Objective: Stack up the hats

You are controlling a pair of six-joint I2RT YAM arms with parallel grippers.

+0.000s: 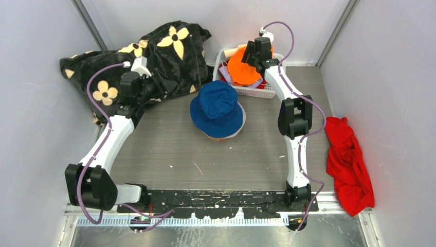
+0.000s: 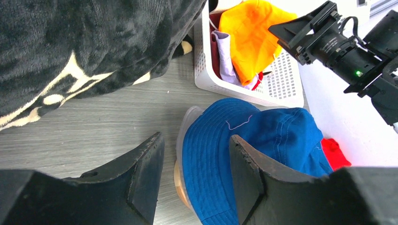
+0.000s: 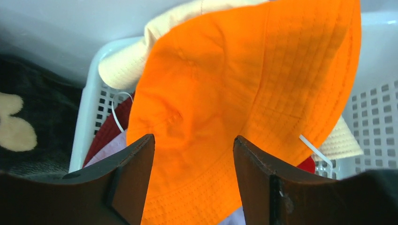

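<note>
A blue hat (image 1: pixel 217 105) lies mid-table on top of a stack; a pale grey brim (image 2: pixel 187 123) and a tan edge (image 2: pixel 177 180) show under it. An orange hat (image 1: pixel 241 67) lies on top in the white basket (image 1: pixel 257 92), over a cream hat (image 3: pixel 126 65), a maroon hat (image 3: pixel 109 130) and a lilac hat (image 3: pixel 110 151). My right gripper (image 1: pixel 253 54) is open and empty just above the orange hat (image 3: pixel 244 84). My left gripper (image 1: pixel 160 83) is open and empty, left of the blue hat (image 2: pixel 272 136) and above the table.
A large black blanket with cream flowers (image 1: pixel 154 51) is heaped at the back left, under my left wrist. A plain red cloth (image 1: pixel 349 164) lies at the right edge. Grey walls close in the table on three sides.
</note>
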